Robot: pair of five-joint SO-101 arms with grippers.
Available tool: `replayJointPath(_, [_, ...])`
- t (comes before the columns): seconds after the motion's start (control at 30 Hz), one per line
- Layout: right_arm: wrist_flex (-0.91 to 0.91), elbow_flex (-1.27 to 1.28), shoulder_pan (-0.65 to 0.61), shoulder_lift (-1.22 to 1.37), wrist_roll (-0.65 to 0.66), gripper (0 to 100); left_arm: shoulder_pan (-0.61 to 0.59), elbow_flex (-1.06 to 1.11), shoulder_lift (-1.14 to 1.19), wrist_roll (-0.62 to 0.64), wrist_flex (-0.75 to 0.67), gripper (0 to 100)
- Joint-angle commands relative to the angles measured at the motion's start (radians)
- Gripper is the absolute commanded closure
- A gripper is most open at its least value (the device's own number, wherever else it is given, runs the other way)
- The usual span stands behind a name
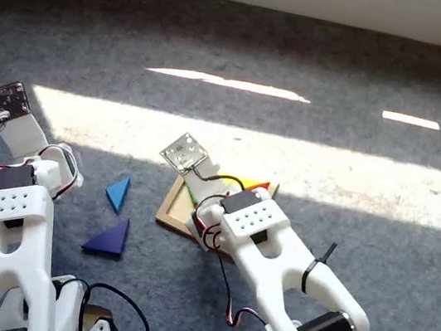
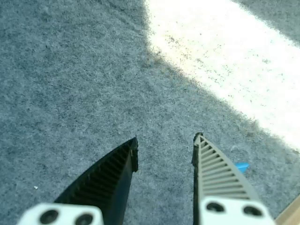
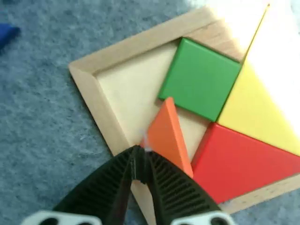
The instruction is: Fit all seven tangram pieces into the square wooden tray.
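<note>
Right wrist view, right gripper [image 3: 143,153] closed beside orange triangle [image 3: 166,133] over bare corner of wooden tray [image 3: 93,108], left gripper [image 2: 167,139] spread above carpet [image 2: 70,70].

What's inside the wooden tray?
A green square, yellow triangle, red piece and orange triangle, plus bare tray floor. The right jaws hide one corner.
</note>
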Motion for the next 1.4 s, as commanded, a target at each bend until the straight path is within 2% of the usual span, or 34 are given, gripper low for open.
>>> replayJointPath(0.0, [0.053,-0.004,-0.047,0.004,0.012,99.3,-0.005,-0.051,-0.024,0.006,-0.011,80])
replayJointPath(0.2, [0.113,-0.024,-0.018,-0.018,0.012,99.3,-0.005,-0.051,-0.022,0.006,-0.011,80])
replayJointPath(0.4, [0.108,-0.041,0.047,-0.188,0.008,99.3,-0.005,-0.051,-0.022,0.008,-0.011,80])
replayJointPath(0.57, [-0.013,0.004,0.082,-0.263,0.006,99.3,-0.004,-0.051,-0.022,0.008,-0.011,80])
replayJointPath(0.77, [-0.191,0.09,0.087,-0.179,0.008,99.3,-0.004,-0.051,-0.022,0.008,-0.011,80])
replayJointPath(1.07, [-0.185,0.094,0.065,-0.076,0.014,99.3,-0.004,-0.051,-0.022,0.008,-0.011,80])
replayJointPath(1.23, [-0.07,0.088,-0.002,-0.076,0.015,99.3,-0.004,-0.051,-0.022,0.008,-0.011,80])
replayJointPath(1.37, [-0.047,0.087,0.004,-0.079,0.014,99.3,-0.004,-0.051,-0.022,0.008,-0.011,80])
